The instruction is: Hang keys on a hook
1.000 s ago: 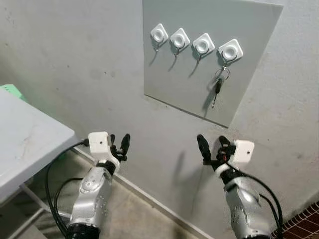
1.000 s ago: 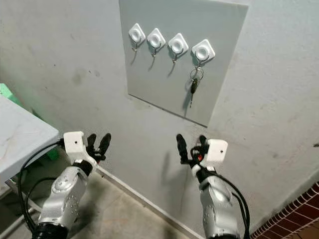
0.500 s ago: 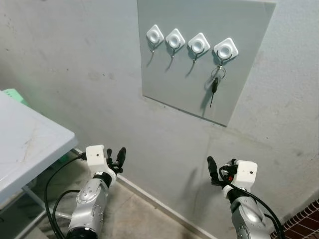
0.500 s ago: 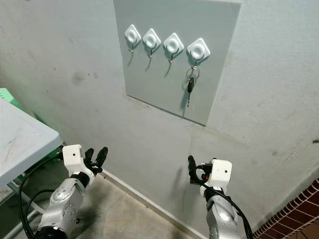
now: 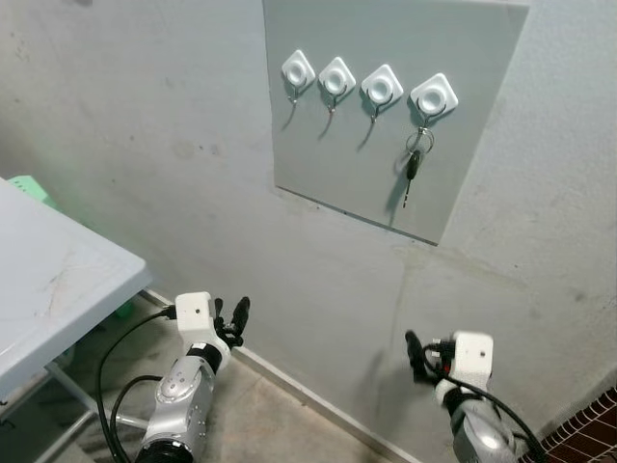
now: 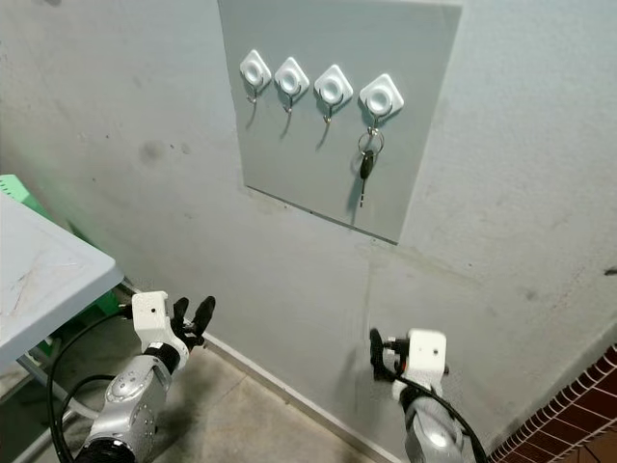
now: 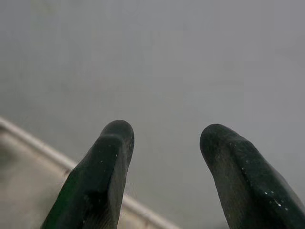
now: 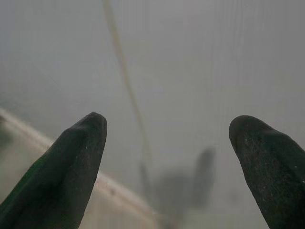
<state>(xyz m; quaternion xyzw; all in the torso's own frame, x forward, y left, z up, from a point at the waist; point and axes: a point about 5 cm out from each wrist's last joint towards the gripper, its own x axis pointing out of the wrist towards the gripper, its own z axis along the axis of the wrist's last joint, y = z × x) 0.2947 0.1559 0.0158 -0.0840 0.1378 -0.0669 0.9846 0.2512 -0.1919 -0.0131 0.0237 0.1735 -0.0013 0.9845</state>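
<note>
The keys [image 5: 413, 166] already hang from the rightmost hook [image 5: 433, 96] on the wall panel [image 5: 482, 145], and both arms have dropped lower than a second ago, left gripper [image 5: 229, 318] and right gripper [image 5: 420, 355] spread wide and empty, so the job looks finished.

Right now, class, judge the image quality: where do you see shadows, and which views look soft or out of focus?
Left eye view: sharp; the keys and the empty hooks cast shadows down-left on the grey panel. Left wrist view: fingers fairly sharp, wall soft. Right wrist view: hazy, with the right gripper throwing a faint two-pronged shadow on the wall.
</note>
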